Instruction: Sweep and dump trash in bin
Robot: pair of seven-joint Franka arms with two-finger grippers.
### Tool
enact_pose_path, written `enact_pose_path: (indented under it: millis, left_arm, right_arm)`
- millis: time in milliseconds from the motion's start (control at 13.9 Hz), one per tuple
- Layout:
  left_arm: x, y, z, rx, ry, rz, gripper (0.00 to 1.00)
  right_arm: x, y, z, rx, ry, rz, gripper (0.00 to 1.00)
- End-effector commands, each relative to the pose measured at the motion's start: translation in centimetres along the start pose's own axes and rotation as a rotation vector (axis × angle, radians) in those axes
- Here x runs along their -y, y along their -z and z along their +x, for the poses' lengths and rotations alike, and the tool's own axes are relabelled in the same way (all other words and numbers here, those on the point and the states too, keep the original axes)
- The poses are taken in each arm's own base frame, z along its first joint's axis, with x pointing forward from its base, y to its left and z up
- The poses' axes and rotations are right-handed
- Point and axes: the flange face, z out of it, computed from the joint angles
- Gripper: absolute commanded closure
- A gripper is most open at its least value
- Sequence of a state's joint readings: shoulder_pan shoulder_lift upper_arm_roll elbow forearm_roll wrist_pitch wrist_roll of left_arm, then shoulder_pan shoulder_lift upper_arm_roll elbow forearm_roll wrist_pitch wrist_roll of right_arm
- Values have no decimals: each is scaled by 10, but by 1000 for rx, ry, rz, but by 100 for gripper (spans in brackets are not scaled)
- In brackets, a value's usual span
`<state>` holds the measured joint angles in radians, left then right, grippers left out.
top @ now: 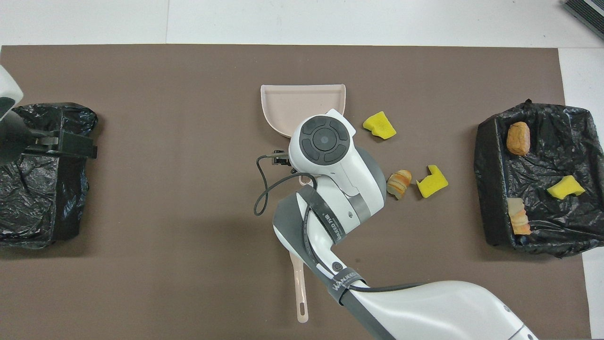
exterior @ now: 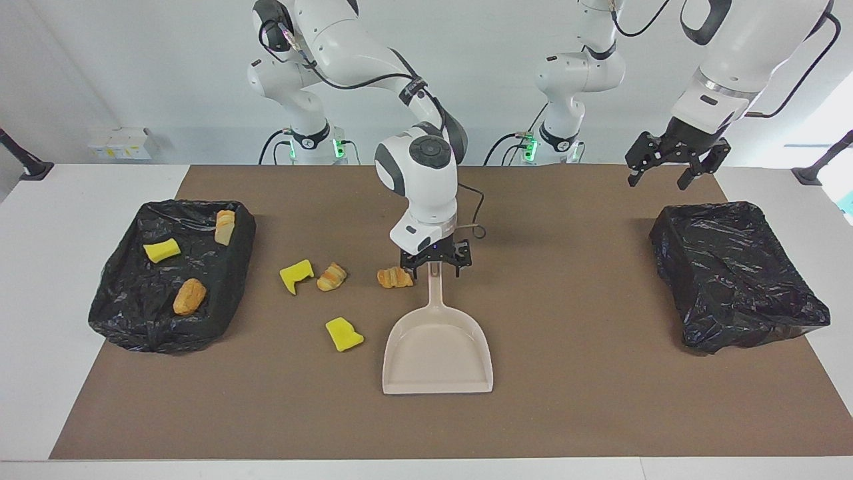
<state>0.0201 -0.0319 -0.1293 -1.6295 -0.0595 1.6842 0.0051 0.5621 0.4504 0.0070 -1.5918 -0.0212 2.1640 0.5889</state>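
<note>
Beige dustpan [exterior: 437, 347], croissant [exterior: 394, 277] beside (touching?)

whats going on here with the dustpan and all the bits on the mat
The right gripper sits over the handle of the beige dustpan, jaws open, so the pan lies on the mat unheld. Four pieces of trash lie loose beside it: two yellow chunks and two croissants. Three more pieces are in the black-lined bin at the right arm's end. The left gripper moves, open, above the empty bin. A brush handle lies nearer the robots.
</note>
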Motion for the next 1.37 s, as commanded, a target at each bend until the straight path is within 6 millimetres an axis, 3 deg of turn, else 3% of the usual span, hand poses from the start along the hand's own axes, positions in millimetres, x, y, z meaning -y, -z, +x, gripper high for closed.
enact_pose_path:
  millis: [0,144,289,433,577,649,793,1082,1226,1298]
  left_arm:
    - [-16,-29,21,-45,-31,5,0]
    - [-24,-39,39,-117,-35,-3,0]
    - [-49,-67,59,-138,6,-23,0]
    - [-97,-96,77,-154,31,-55,0]
    - [-129,-115,85,-174,57,-85,0]
    - [-149,-124,84,-176,36,-97,0]
    - [-189,-161,82,-138,44,-110,0]
    - [-255,-194,67,-128,4,-169,0]
    - [-284,-213,53,-95,-28,-172,0]
    - [-296,-217,46,-80,-41,-178,0]
  right_arm:
    - [-5,26,-22,20,28,-12,0]
    - [-5,31,-32,74,40,-42,0]
    - [-5,42,-51,148,41,-87,0]
    - [7,37,-90,181,25,-97,0]
    - [10,30,-128,189,2,-61,0]
    - [10,23,-145,190,4,-41,0]
    - [12,15,-179,202,-5,9,0]
    - [22,-7,-225,247,2,-32,1]
    - [21,-19,-241,265,6,-50,7]
    - [20,-21,-244,275,-4,-50,17]
